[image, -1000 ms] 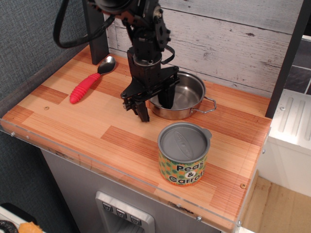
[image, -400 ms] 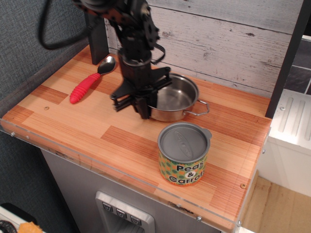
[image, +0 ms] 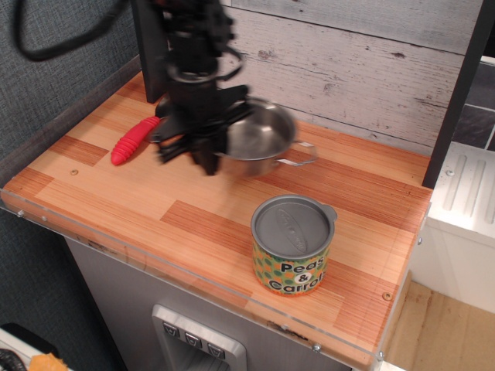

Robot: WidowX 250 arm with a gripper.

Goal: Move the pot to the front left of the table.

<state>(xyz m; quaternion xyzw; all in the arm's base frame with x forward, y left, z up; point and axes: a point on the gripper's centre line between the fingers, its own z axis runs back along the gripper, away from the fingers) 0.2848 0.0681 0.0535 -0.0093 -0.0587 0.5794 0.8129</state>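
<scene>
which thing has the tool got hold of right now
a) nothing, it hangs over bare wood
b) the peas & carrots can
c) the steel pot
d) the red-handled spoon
c: the tool is clamped on the near-left rim of the pot, which looks lifted and blurred with motion, while the spoon lies to its left and the can stands apart near the front edge.

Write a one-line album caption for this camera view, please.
Black gripper clamps the rim of a shiny round steel pot, carrying it tilted over the wooden table, near a red-handled spoon and a grey-lidded can.
</scene>
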